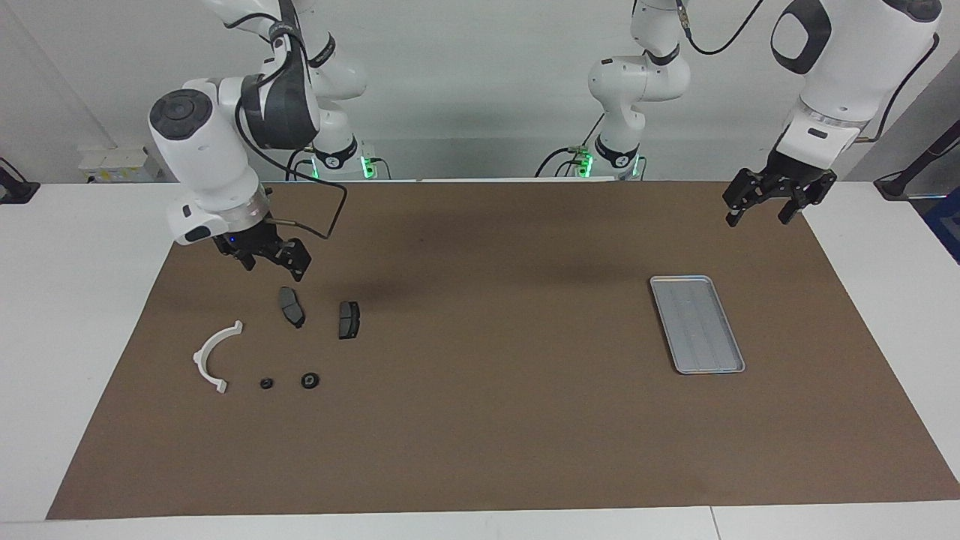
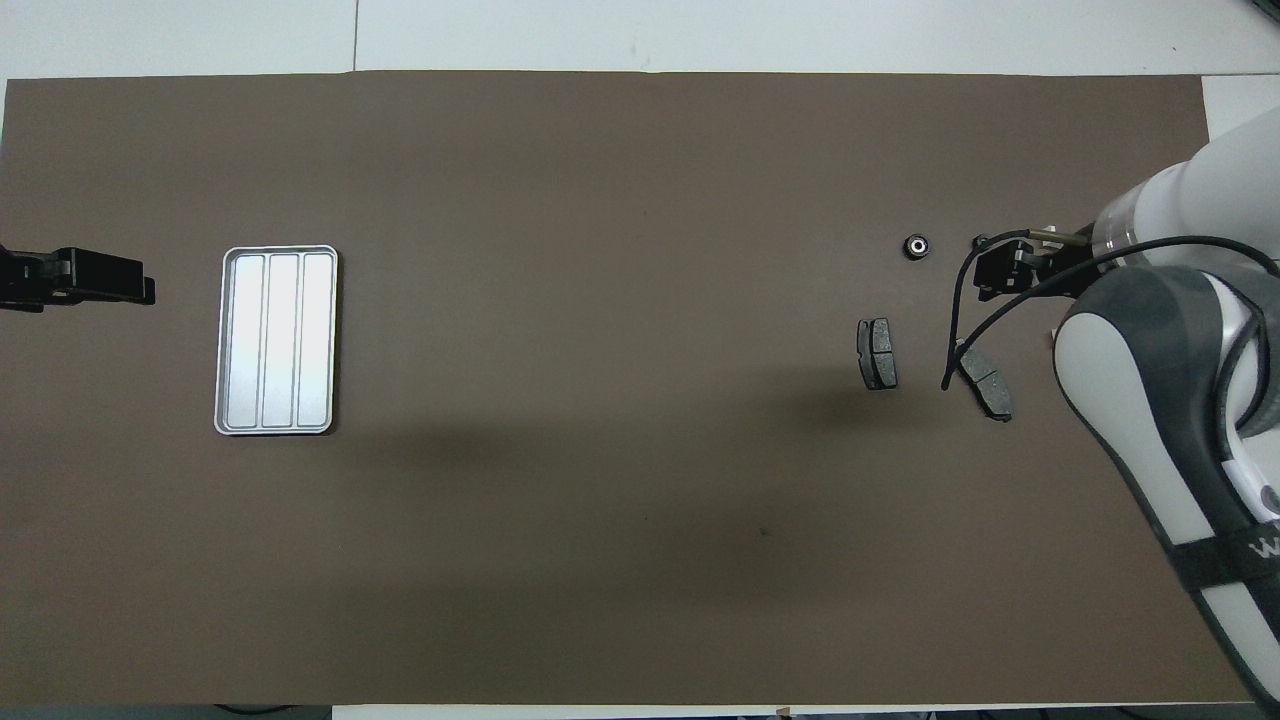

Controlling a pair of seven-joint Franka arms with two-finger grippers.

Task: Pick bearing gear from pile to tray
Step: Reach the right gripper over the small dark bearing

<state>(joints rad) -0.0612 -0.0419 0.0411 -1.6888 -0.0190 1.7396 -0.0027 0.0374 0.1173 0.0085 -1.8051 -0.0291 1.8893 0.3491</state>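
**A:** Jaws on both grippers stand wide apart, nothing held. Right gripper point(image 1: 271, 259) hangs well above the mat, over the pile's robot-side edge, fingers pointing down. Left gripper point(image 1: 765, 202) waits up over the mat's corner at the left arm's end, near the tray.

**B:** Surface?

**A:** Brown mat point(image 1: 487, 420) covering most of a white table point(image 1: 75, 315). Mat lies flat, soft arm shadows across its middle. White table strips show at both ends and along the edge farthest from the robots.

**B:** Pile?

**A:** Toward the right arm's end. Two dark pads point(image 1: 292, 306) side by side, apart, nearest the robots. Farther out: white half-ring point(image 1: 214, 355), then a small black piece point(image 1: 265, 383), then the bearing point(image 1: 310, 380), black ring with a pale centre, all lying apart. From overhead the right arm covers the half-ring and the small piece; the bearing point(image 2: 916, 246) shows clear beside the gripper.

**B:** Tray?

**A:** Tray point(image 1: 697, 324), silver, ribbed lengthwise, flat on the mat toward the left arm's end, well apart from the pile. Nothing in it.

**B:** Room?

**A:** Plain pale wall at the robots' side. Green lights point(image 1: 366, 163) glow at both arm bases. Black cables run along the arms; one loops off the right wrist. Pale box point(image 1: 120, 165) on the table near the right arm's base.
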